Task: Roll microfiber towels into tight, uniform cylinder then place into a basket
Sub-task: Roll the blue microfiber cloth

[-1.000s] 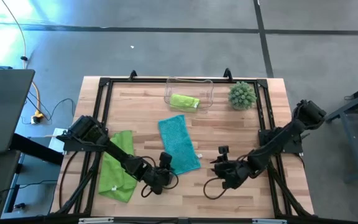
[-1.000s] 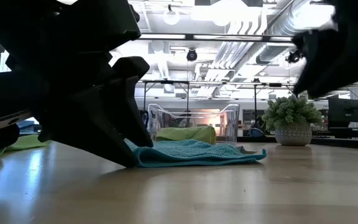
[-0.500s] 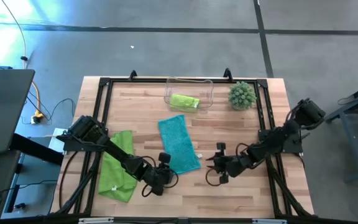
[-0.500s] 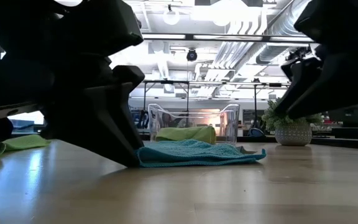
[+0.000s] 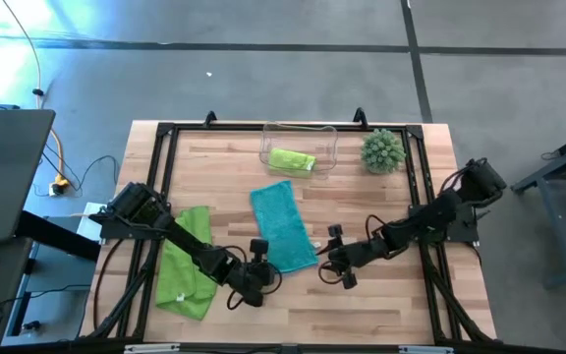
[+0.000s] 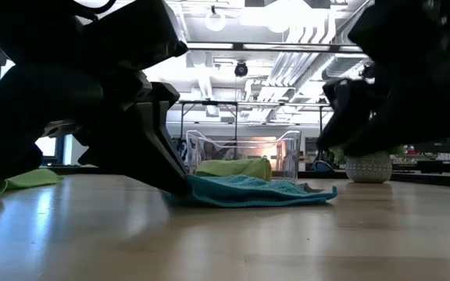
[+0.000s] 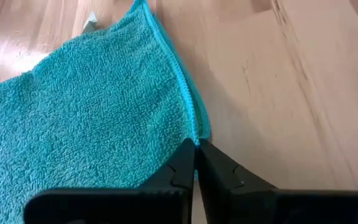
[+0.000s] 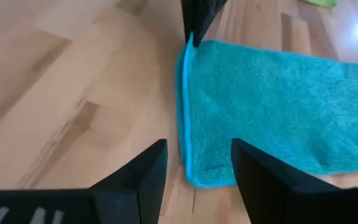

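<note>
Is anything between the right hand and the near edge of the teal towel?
Nothing visible. The right hand is open, its fingers straddling the near corner of the teal towel, with only bare table beside it. The left hand is shut on the same edge.

A wooden table (image 5: pixel 362 305) with a black frame carries a teal towel (image 5: pixel 283 226) flat at its middle, a lime towel (image 5: pixel 185 261) at the near left, a clear basket (image 5: pixel 327 147) at the far edge, holding a rolled lime towel (image 5: pixel 291 160), and a plant ball (image 5: pixel 382 150) in a pot at the far right
</note>
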{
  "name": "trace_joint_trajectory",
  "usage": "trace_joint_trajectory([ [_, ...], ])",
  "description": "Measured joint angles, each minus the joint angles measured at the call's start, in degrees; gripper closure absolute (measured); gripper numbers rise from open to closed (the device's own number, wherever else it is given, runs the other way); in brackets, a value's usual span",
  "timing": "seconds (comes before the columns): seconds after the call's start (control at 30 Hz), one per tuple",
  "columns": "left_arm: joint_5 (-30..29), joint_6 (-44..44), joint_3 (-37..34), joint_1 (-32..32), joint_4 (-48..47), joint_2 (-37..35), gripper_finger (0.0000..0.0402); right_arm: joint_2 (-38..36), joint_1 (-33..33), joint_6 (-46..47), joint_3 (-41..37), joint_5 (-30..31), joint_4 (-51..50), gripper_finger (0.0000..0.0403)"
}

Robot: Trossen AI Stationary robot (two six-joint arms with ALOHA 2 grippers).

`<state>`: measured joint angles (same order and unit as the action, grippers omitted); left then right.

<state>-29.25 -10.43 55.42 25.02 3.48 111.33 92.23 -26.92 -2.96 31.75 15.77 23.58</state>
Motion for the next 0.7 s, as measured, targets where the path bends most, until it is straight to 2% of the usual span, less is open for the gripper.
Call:
trace_joint_trajectory([
  [0.3,0.0,-0.1,0.0,0.1,0.5,0.0,0.0399,10.4,0.3,-0.1,0.0,0.0,8.8,0.0242],
  [0.57,0.0,-0.1,0.0,0.3,1.1,0.0,0.0399,14.2,0.6,-0.4,0.2,1.3,13.9,0.0244],
  [0.7,0.0,0.1,0.0,0.8,1.1,0.0,0.0399,15.2,0.9,-0.2,0.2,0.8,13.7,0.0269],
])
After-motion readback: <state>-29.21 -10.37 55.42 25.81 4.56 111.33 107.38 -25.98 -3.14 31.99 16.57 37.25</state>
